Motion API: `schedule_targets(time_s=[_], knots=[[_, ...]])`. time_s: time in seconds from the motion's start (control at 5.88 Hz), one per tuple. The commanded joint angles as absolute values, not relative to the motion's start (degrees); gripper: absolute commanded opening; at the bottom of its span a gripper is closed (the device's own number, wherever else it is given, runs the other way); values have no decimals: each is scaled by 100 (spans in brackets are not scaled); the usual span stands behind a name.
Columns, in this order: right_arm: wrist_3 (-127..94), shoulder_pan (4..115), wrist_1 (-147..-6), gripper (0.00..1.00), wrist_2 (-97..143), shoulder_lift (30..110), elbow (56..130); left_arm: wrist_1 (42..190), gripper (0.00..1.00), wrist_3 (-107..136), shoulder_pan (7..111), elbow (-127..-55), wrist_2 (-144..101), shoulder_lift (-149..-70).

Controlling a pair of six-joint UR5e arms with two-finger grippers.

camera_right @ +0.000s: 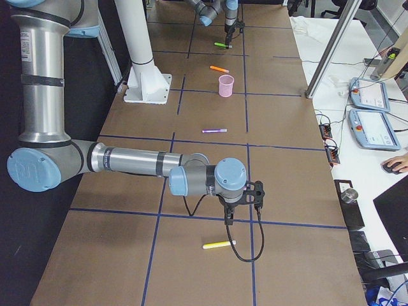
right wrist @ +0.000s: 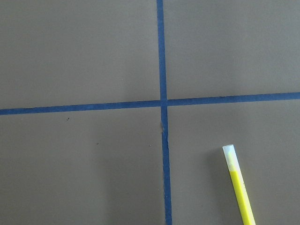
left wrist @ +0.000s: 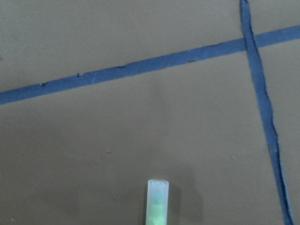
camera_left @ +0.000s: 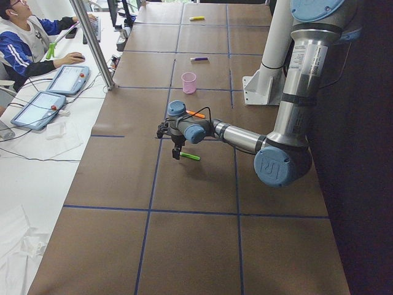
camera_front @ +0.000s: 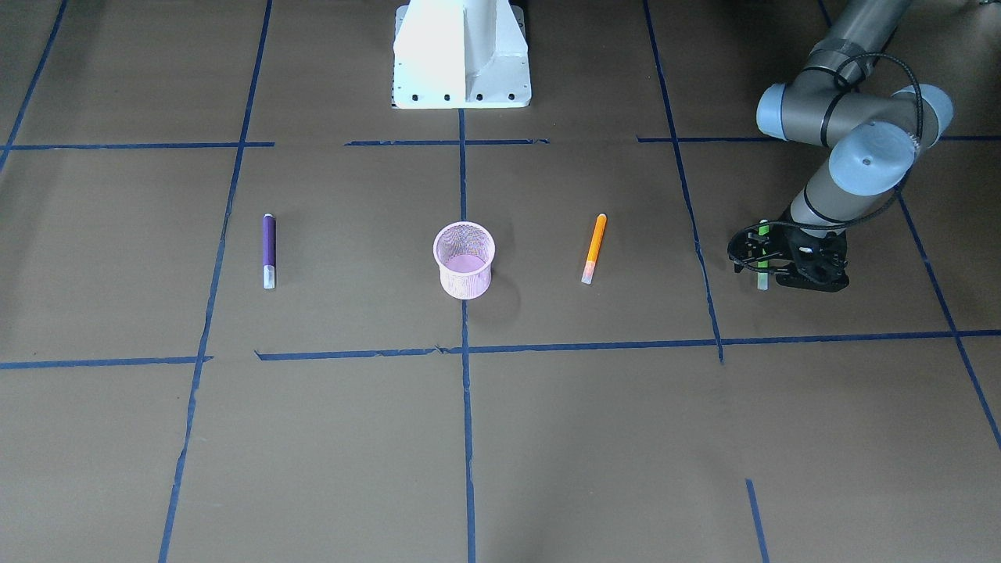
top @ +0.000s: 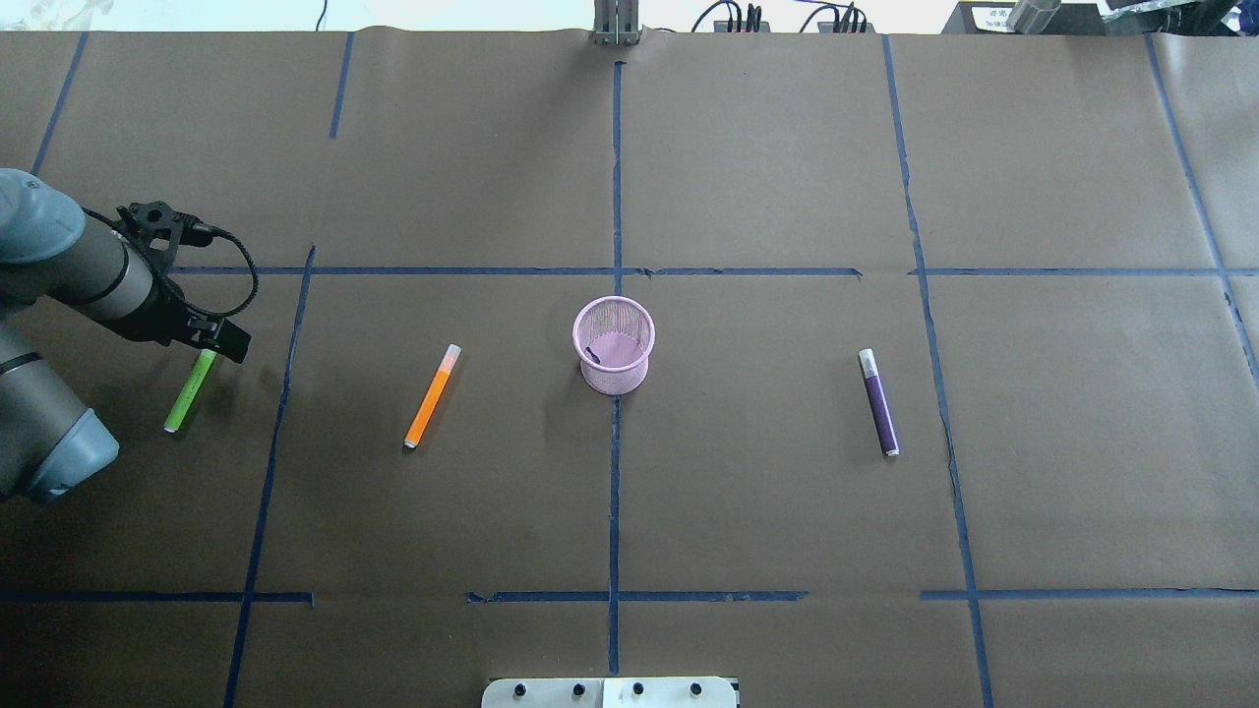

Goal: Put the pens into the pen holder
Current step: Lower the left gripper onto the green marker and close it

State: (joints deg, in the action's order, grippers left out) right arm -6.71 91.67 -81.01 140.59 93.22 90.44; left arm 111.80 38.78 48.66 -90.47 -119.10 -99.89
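So: four pens, one cup, two claws.
On the overhead view, the pink cup (top: 615,379) stands mid-table (top: 787,492), with the orange pen (top: 432,396) at its 9 o'clock and the purple pen (top: 879,402) at its 3 o'clock, both well apart from it. The green pen (top: 187,393) is farther out at 9 o'clock, with the left claw (top: 211,342) over its far end; can't tell if it's spread or pinching. The yellow pen (camera_right: 218,244) shows only in the right-side and right wrist views, at 6 o'clock of the right claw (camera_right: 228,220); that claw's state can't be told either. An operator (camera_left: 24,37) sits beside the table in the left-side view.
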Motion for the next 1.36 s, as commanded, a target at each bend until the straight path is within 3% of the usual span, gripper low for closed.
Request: schedule_targets(time_s=[0.0,0.68,1.19], knots=[[-677,9167,-8103,100,14080,9316,9044,11180,89,3867,4852,-8991,-11918,-10011],[-677,9167,-8112,100,14080,9299,9044,11180,50,3850,4851,-9009,-11927,-10011],[-677,9167,-8112,100,14080,9290,9044,11180,42,3850,4852,-9053,-11979,-10002]])
